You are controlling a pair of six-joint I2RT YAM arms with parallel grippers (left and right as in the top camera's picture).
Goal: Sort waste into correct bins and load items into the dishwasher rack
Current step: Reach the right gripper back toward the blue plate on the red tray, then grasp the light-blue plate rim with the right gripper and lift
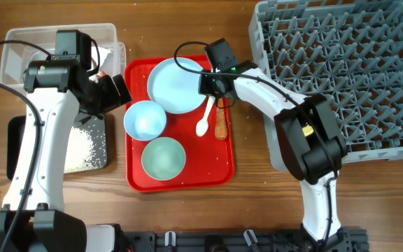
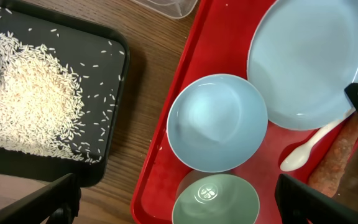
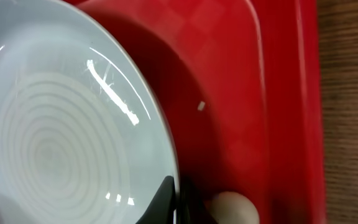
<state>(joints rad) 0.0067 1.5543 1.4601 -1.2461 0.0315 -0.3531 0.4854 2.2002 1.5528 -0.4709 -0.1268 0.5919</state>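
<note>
Just beneath the right end effector [image 1: 214, 85] lies the right rim of the light-blue plate [image 1: 175, 84], flat on the red tray [image 1: 222, 168]. One finger [image 3: 165, 200] seems to nose under that rim, probably because a flat plate offers no other hold; it is clamped between the two fingers. Below it lie the white spoon [image 1: 205, 120] and the carrot-like stick [image 1: 220, 127]. The left end effector [image 1: 117, 89] hangs spread and empty, with the light-blue bowl [image 1: 145, 119] just to its right.
</note>
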